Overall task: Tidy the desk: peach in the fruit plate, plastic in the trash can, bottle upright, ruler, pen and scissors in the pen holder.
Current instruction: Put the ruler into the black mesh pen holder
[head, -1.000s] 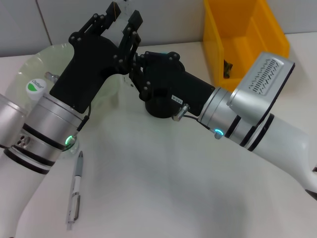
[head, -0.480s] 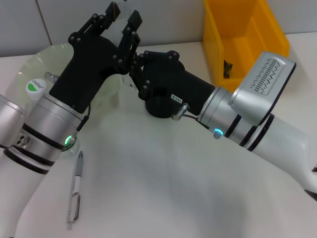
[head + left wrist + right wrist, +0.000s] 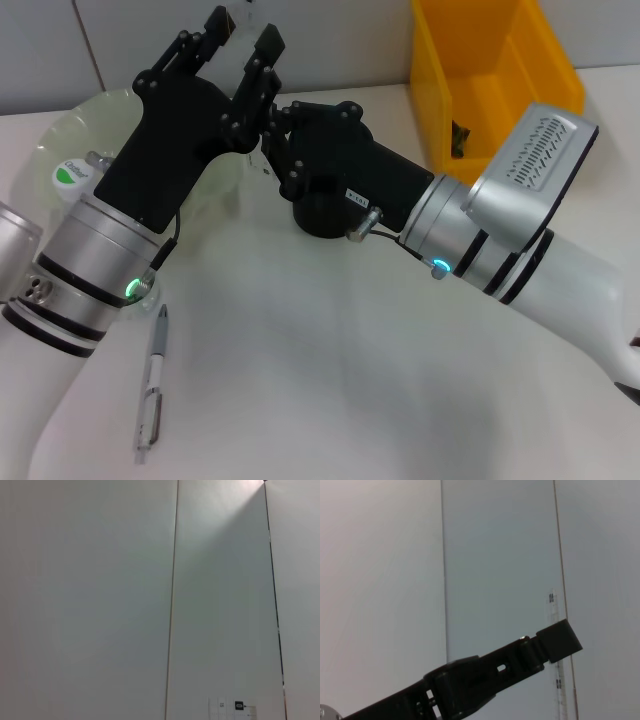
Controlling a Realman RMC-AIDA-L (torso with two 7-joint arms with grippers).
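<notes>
Raised at the back of the desk, my left gripper point(image 3: 243, 33) has its fingers apart, with the clear ruler point(image 3: 243, 12) between them. One of those fingers point(image 3: 559, 641) crosses the ruler point(image 3: 554, 605) in the right wrist view. The ruler's end point(image 3: 232, 707) also shows in the left wrist view. My right gripper point(image 3: 271, 138) sits just under the left one, above the black pen holder point(image 3: 318, 218). A silver pen point(image 3: 153, 388) lies on the table at the front left. The bottle point(image 3: 72, 175) stands upright by the pale green fruit plate point(image 3: 95, 115). Peach, plastic and scissors are out of view.
The yellow trash can point(image 3: 490, 70) stands at the back right with something dark inside. Both arms cross over the middle back of the desk, hiding what is beneath them. A white wall rises close behind.
The left gripper has barely moved. The right arm has stayed where it was.
</notes>
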